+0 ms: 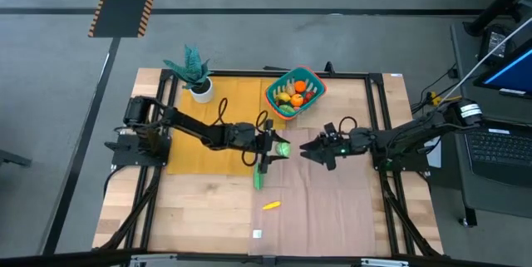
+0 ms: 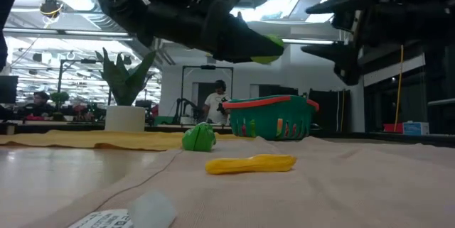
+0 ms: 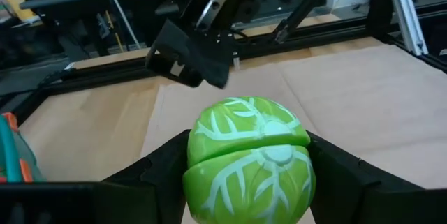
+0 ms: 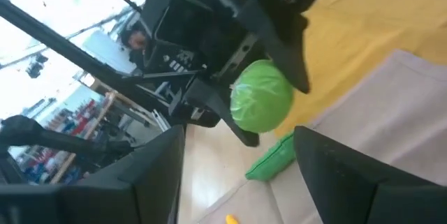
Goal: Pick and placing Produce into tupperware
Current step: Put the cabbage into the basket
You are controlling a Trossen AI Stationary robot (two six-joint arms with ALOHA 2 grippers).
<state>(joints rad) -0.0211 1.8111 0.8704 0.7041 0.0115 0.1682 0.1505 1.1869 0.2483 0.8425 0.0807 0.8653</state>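
Note:
My left gripper (image 1: 278, 147) is at the table's middle, shut on a light green toy cabbage (image 3: 248, 158) with pale veins. My right gripper (image 1: 319, 152) faces it from the right, open with nothing between its fingers. The teal tupperware (image 1: 294, 92) with an orange-red rim stands at the far middle, with several red, orange, yellow and green produce pieces inside. A long green piece (image 1: 258, 180) and a yellow piece (image 1: 271, 205) lie on the table nearer the front edge. My left gripper pinches the cabbage by its two opposite sides (image 3: 199, 175), one dark finger (image 3: 157, 172) on each side. The fingers come nearly level from the table's left. The cabbage (image 2: 266, 49) hangs clear of the table, well above it.
A teal plant in a white pot (image 1: 198, 76) stands at the far left on a yellow cloth (image 1: 220, 105). A brownish mat (image 1: 332, 209) covers the right half. A small white tag (image 1: 257, 234) lies near the front edge. A person (image 2: 213, 101) shows in the room behind.

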